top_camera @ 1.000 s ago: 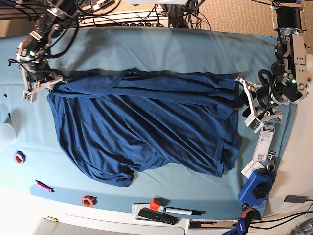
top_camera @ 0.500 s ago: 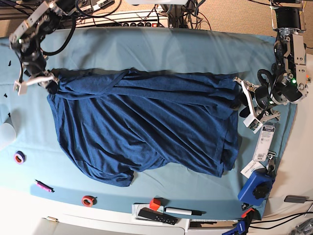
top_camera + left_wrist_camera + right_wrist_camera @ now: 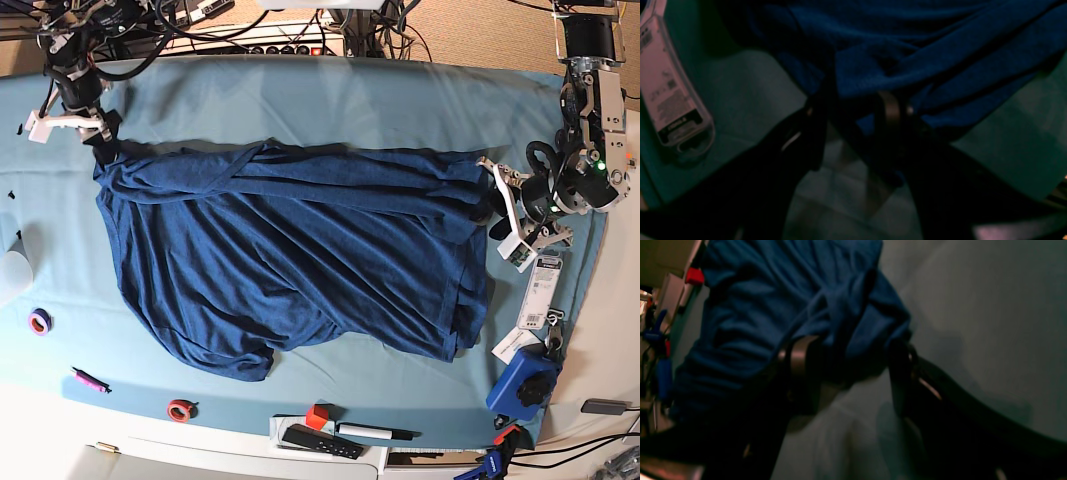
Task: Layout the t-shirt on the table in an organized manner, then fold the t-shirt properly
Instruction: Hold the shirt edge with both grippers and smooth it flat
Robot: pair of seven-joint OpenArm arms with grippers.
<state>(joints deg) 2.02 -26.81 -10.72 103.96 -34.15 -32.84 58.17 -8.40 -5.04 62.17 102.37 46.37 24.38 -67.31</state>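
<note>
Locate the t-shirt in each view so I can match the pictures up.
Base: the t-shirt fills the centre, spread across the table.
Left wrist: it crosses the top, its bunched edge between the left pincer fingers.
Right wrist: it fills the upper left, a fold hanging between the right pincer fingers.
Shared landmark: the table's teal cloth beneath the shirt, seen in all three views.
</note>
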